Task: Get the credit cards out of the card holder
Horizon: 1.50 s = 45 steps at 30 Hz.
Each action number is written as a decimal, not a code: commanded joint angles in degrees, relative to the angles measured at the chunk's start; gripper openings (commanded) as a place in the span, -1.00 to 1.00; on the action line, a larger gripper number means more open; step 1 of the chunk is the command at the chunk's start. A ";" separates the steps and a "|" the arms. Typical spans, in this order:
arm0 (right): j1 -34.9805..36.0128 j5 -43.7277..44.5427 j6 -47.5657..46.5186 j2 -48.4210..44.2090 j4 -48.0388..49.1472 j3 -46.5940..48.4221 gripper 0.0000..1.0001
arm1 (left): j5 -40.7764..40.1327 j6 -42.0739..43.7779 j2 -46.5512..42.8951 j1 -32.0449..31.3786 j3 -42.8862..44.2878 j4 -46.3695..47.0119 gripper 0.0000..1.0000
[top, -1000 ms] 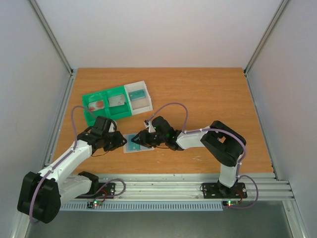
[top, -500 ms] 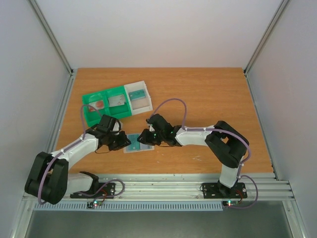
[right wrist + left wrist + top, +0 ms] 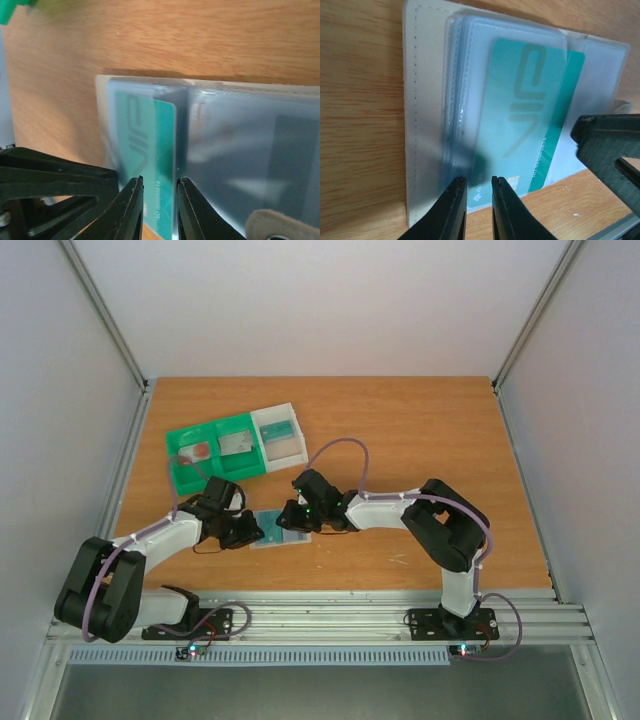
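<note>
The card holder (image 3: 276, 533) lies open and flat on the table between my two grippers. Its clear pocket sleeves (image 3: 465, 75) cover a teal credit card (image 3: 520, 115), whose darker edge strip pokes out of the sleeve. My left gripper (image 3: 477, 182) has its tips down at the holder's near edge, jaws a narrow gap apart, nothing pinched. My right gripper (image 3: 159, 181) stands over the teal card's (image 3: 145, 130) edge strip, also narrowly open. The white tab (image 3: 272, 225) shows at the holder's end. In the top view the left gripper (image 3: 252, 530) and right gripper (image 3: 291, 518) face each other.
A green-and-white three-compartment tray (image 3: 172, 458) stands behind the left arm. It holds a red card (image 3: 196, 451), a grey card (image 3: 238, 443) and a teal card (image 3: 281, 428). Metal frame posts and white walls bound the table.
Both grippers have come down onto the holder. Their jaws have narrowed. The holder has stayed roughly in place.
</note>
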 commanded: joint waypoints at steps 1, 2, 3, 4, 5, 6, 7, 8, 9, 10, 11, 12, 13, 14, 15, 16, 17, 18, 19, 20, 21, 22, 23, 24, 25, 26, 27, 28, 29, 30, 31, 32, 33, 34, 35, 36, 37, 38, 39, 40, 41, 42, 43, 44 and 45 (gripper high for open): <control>-0.33 1.03 -0.42 1.78 -1.07 1.46 -0.58 | 0.01 1.39 0.58 -0.06 -0.86 3.04 -0.66; -0.33 1.54 -0.54 2.05 -1.56 1.61 -0.58 | -0.01 1.46 0.44 -0.06 -0.86 2.92 -0.66; -0.33 1.81 -0.55 2.38 -1.81 1.74 -0.58 | -0.06 1.45 0.30 -0.01 -1.01 2.95 -0.66; -0.33 1.69 -0.52 2.63 -1.65 1.75 -0.57 | -0.09 1.55 0.25 -0.04 -1.08 2.93 -0.66; -0.33 1.32 -0.28 2.97 -1.30 1.64 -0.58 | -0.22 1.57 0.11 -0.03 -1.21 3.01 -0.66; -0.33 0.70 -0.02 3.32 -0.46 1.48 -0.58 | -0.27 1.57 0.11 -0.05 -1.23 3.05 -0.66; -0.33 0.06 0.27 3.59 0.48 1.22 -0.58 | -0.35 1.58 0.12 -0.05 -1.30 3.06 -0.66; -0.33 -0.50 0.54 3.97 1.19 1.03 -0.59 | -0.45 1.58 0.21 -0.05 -1.39 3.04 -0.66; -0.33 -0.96 0.64 4.29 1.74 0.97 -0.60 | -0.44 1.58 0.35 -0.03 -1.39 3.08 -0.66; -0.33 -1.31 0.72 4.56 2.15 0.92 -0.61 | -0.45 1.61 0.44 -0.01 -1.49 3.23 -0.66; -0.33 -1.56 0.84 4.69 2.74 0.76 -0.63 | -0.45 1.65 0.54 -0.01 -1.61 3.40 -0.66; -0.33 -1.69 1.04 4.74 3.22 0.56 -0.66 | -0.45 1.59 0.64 0.00 -1.72 3.57 -0.66; -0.33 -1.73 1.09 4.83 3.47 0.46 -0.68 | -0.45 1.46 0.74 0.00 -1.76 3.72 -0.66; -0.40 -1.77 1.17 4.86 3.60 0.39 -0.71 | -0.44 1.41 0.83 -0.05 -1.75 3.80 -0.66; -0.43 -1.83 1.15 4.89 3.82 0.31 -0.76 | -0.45 1.40 0.85 -0.02 -1.75 3.76 -0.66; -0.42 -1.90 1.18 4.71 4.00 0.23 -0.81 | -0.37 1.36 0.88 -0.07 -1.75 3.74 -0.66; -0.52 -1.91 1.25 4.58 4.25 -0.05 -0.86 | -0.41 1.32 0.80 -0.01 -1.75 3.67 -0.66; -0.62 -1.83 1.21 4.21 4.70 -0.47 -0.92 | -0.51 1.25 0.70 -0.02 -1.79 3.61 -0.66; -0.67 -1.76 1.29 3.72 5.11 -1.05 -0.97 | -0.60 1.23 0.56 0.00 -1.82 3.47 -0.66; -0.85 -1.64 1.36 3.05 5.42 -1.59 -0.98 | -0.72 1.10 0.50 0.00 -1.75 3.43 -0.66; -0.92 -1.54 1.36 2.43 5.54 -2.06 -0.98 | -0.79 0.97 0.42 0.00 -1.79 3.31 -0.66; -1.09 -1.36 1.37 1.77 5.52 -2.81 -0.98 | -0.87 0.88 0.35 -0.03 -1.79 3.22 -0.66; -1.24 -1.09 1.32 1.10 5.56 -3.39 -0.98 | -0.89 0.80 0.39 -0.02 -1.75 3.25 -0.66; -1.36 -0.85 1.23 0.45 5.49 -3.95 -0.98 | -0.97 0.74 0.40 -0.08 -1.78 3.15 -0.66; -1.52 -0.63 1.15 -0.13 5.30 -4.43 -0.98 | -0.98 0.64 0.39 -0.03 -1.79 3.02 -0.66; -1.60 -0.41 0.98 -0.77 4.97 -4.81 -0.98 | -0.98 0.55 0.40 -0.01 -1.83 3.00 -0.65; -1.64 -0.11 0.78 -1.37 4.50 -5.18 -0.98 | -0.87 0.44 0.40 -0.07 -1.85 3.07 -0.65; -1.72 0.20 0.55 -2.06 4.08 -5.56 -0.98 | -0.82 0.37 0.33 -0.01 -1.84 2.94 -0.65; -1.74 0.69 0.51 -2.86 3.73 -5.97 -0.98 | -0.67 0.35 0.25 -0.06 -1.86 2.91 -0.65; -1.74 1.19 0.50 -3.66 3.64 -6.57 -0.98 | -0.34 0.15 0.23 -0.01 -1.88 2.93 -0.65; -1.74 1.57 0.58 -4.64 3.70 -7.08 -0.98 | 0.21 0.01 0.23 -0.06 -1.72 2.89 -0.64; -1.80 1.94 0.60 -5.62 3.72 -7.58 -0.98 | 0.47 -0.15 0.16 -0.05 -1.53 2.61 -0.64; -1.78 2.22 0.74 -6.56 3.72 -7.95 -0.97 | 0.70 -0.24 -0.02 -0.07 -1.36 2.33 -0.64; -1.79 2.40 0.84 -7.52 3.65 -8.22 -0.98 | 0.96 -0.48 -0.41 -0.05 -1.13 2.11 -0.63; -1.76 2.44 0.92 -8.35 3.45 -8.47 -0.98 | 1.28 -0.67 -1.00 -0.01 -0.87 1.65 -0.60; -1.74 2.54 1.00 -9.34 3.25 -8.85 -0.97 | 1.83 -0.98 -1.75 -0.01 -0.60 1.12 -0.58; -1.76 2.63 1.08 -10.30 3.32 -9.28 -0.98 | 2.24 -1.29 -2.75 0.00 -0.32 0.66 -0.55; -1.74 2.47 0.94 -11.21 3.77 -9.77 -0.98 | 2.79 -1.51 -3.81 -0.01 0.07 0.12 -0.51; -1.74 2.31 0.86 -12.15 4.47 -10.42 -0.98 | 3.33 -1.79 -5.13 0.00 0.43 -0.45 -0.46; -1.76 2.23 0.78 -13.07 5.00 -11.11 -0.98 | 3.89 -2.03 -6.54 0.00 0.76 -1.00 -0.40; -1.76 1.94 0.88 -13.97 5.42 -11.56 -0.98 | 4.34 -2.51 -8.00 0.00 1.09 -1.72 -0.37; -1.74 1.50 1.03 -15.16 6.11 -12.06 -0.98 | 4.82 -2.90 -9.57 0.00 1.46 -2.34 -0.34; -1.76 0.94 1.34 -16.06 6.89 -12.62 -0.98 | 5.60 -3.47 -11.11 0.00 1.95 -2.78 -0.31; -1.74 0.50 1.79 -17.10 7.78 -13.18 -0.98 | 6.58 -3.90 -12.82 -0.02 2.31 -2.96 -0.25; -1.73 0.08 2.44 -18.28 9.08 -14.34 -0.98 | 7.25 -4.72 -14.58 0.00 2.61 -2.95 -0.17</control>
